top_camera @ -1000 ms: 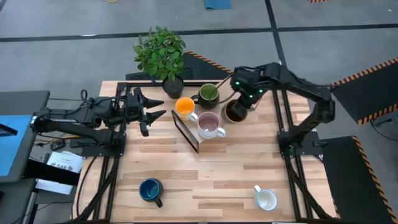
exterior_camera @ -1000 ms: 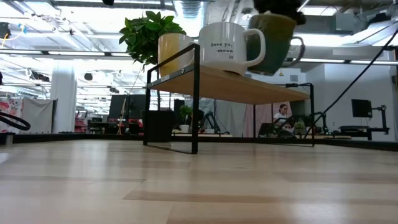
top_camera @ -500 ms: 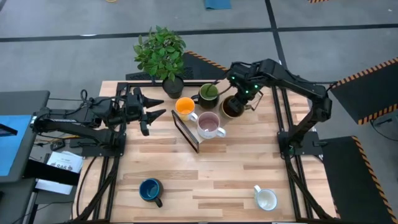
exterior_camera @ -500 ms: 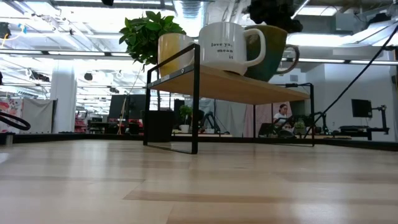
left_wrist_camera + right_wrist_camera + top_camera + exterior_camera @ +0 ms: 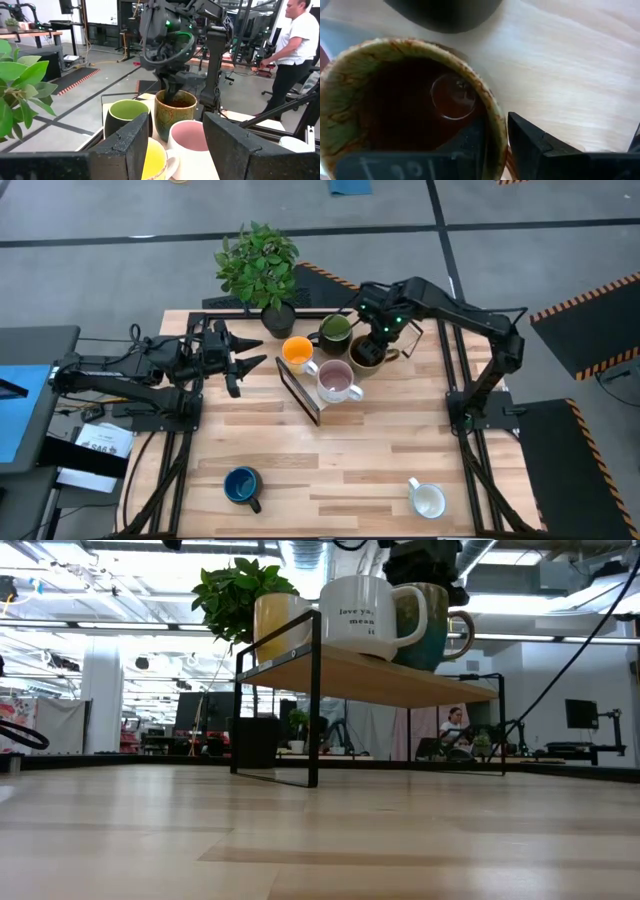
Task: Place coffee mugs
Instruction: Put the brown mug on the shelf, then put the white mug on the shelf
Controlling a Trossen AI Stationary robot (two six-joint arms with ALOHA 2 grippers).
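The brown-olive mug point(image 5: 366, 355) is at the right end of a small rack point(image 5: 300, 395), beside the dark green mug point(image 5: 335, 330) and the pale pink mug point(image 5: 336, 381). The orange mug point(image 5: 297, 352) stands at the rack's left end. My right gripper point(image 5: 380, 332) is above the brown-olive mug point(image 5: 174, 113), opening to let it go. The dark blue mug point(image 5: 242, 485) and the white mug point(image 5: 428, 500) stand on the table near its near edge. My left gripper point(image 5: 243, 364) waits open, left of the rack. My right gripper has loosened around the brown-olive mug's wall at the rim point(image 5: 496, 131), one finger point(image 5: 470, 142) inside the cup and one point(image 5: 535, 142) outside. The fingers come from above, pointing down. The mug stays upright, its base level with the rack's wooden board point(image 5: 400, 680).
A dark pot with a green plant point(image 5: 258, 265) stands at the far edge, behind the rack. A person point(image 5: 300, 45) stands in the room beyond the table. Bare wood lies between the rack and the two mugs near the near edge.
My right gripper has carried the brown-olive mug toward the table's left and down. The mug was lifted clear above the rack's right end; now it is down at board level, close beside the dark green and pale pink mugs.
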